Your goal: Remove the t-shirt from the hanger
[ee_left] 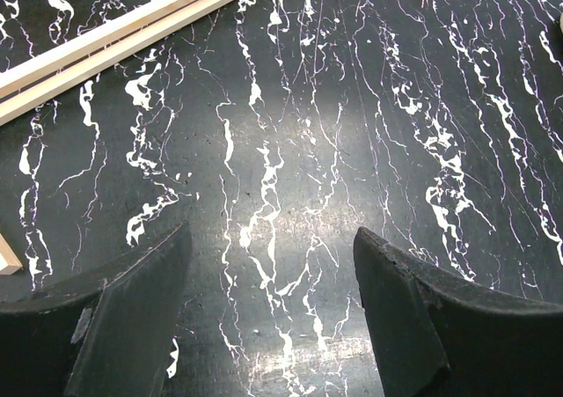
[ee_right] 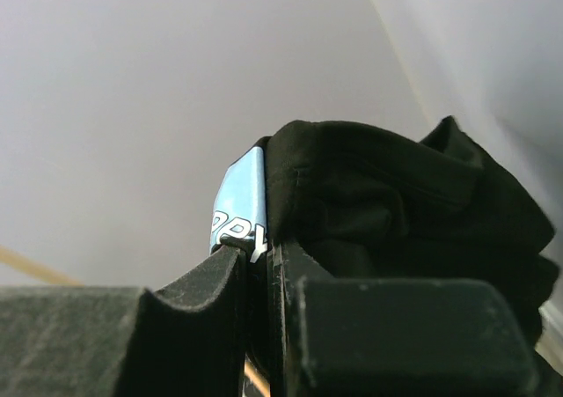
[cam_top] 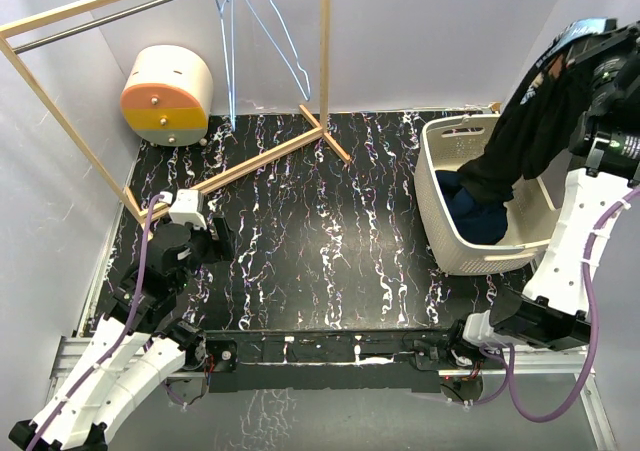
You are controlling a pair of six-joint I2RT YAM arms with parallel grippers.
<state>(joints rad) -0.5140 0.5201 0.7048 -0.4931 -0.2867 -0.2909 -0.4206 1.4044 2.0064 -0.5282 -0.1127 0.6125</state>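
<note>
The right gripper (cam_top: 578, 59) is raised high above the right edge of the black, white-veined tabletop (cam_top: 330, 251), its fingers pressed together on a bunched fold of the black t-shirt (cam_top: 525, 136). In the right wrist view, the right gripper (ee_right: 259, 258) pinches the dark cloth (ee_right: 396, 203) along with a pale blue label (ee_right: 239, 205) bearing white letters. The rest of the shirt drapes down from the grip, its lower end falling inside the cream laundry basket (cam_top: 478, 259) that stands by the right edge, where a dark blue garment (cam_top: 478, 216) already lies. Two thin wire hangers (cam_top: 272, 19) hang bare from the metal rail (cam_top: 120, 11) of a wooden rack (cam_top: 325, 51) along the far edge, well apart from the shirt. A round cream, orange and yellow container (cam_top: 168, 93) sits in the far left corner. Near the left edge the left gripper (cam_top: 214, 239) hangs low over the surface, and the left wrist view shows its dark fingers (ee_left: 141, 313) spread wide with only bare tabletop between them, the rack's wooden base rails (ee_left: 114, 45) crossing just beyond.
</note>
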